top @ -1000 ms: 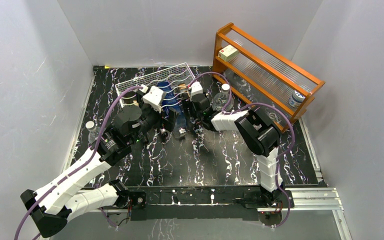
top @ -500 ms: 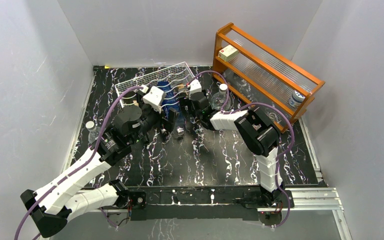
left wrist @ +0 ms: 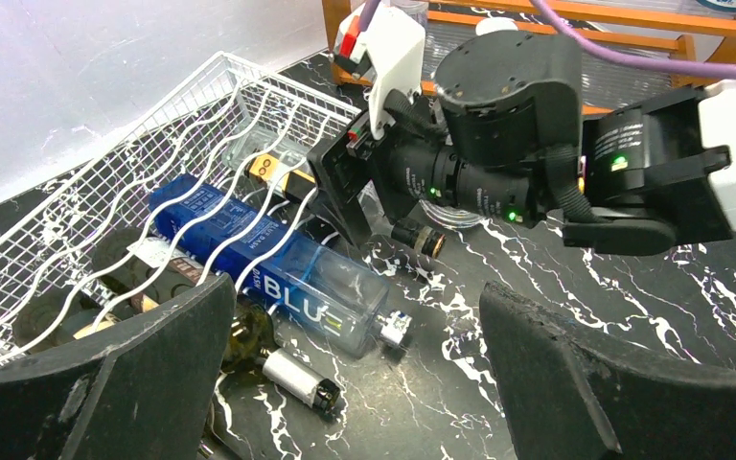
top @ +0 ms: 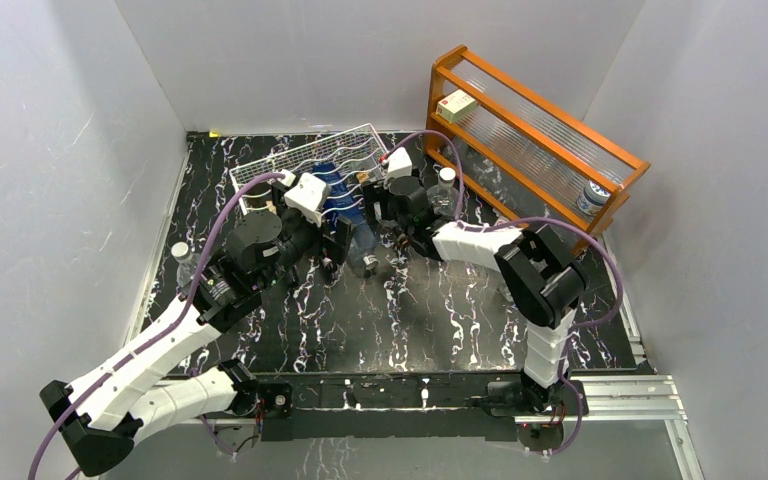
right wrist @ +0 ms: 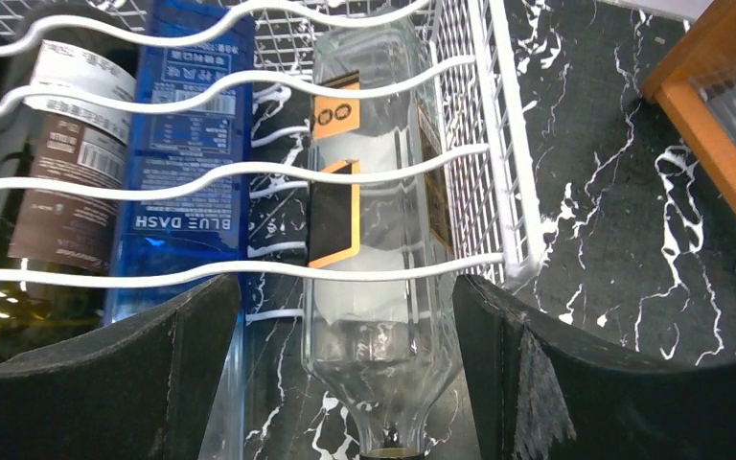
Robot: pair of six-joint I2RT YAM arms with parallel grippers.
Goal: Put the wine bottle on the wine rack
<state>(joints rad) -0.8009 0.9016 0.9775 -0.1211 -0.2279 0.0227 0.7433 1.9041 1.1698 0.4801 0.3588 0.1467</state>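
Seen from above, a white wire wine rack (top: 305,158) lies at the back of a black marbled tabletop (top: 440,300), with an orange wooden shelf (top: 535,140) to its right. Both arms reach to the rack's near side, the left gripper (top: 345,243) just beside the right gripper (top: 378,205).

From the left wrist, the left fingers (left wrist: 105,383) are spread wide and hold nothing. A blue bottle (left wrist: 278,264) lies in the rack, its neck pointing out onto the tabletop. Beside it lies the clear wine bottle (left wrist: 270,168).

From the right wrist, the right fingers (right wrist: 575,383) are spread apart, one on either side of the wine bottle's shoulder. The bottle lies in the rack's rightmost cradle, under the wavy rods, next to the blue bottle. A dark bottle (right wrist: 62,163) lies further left.
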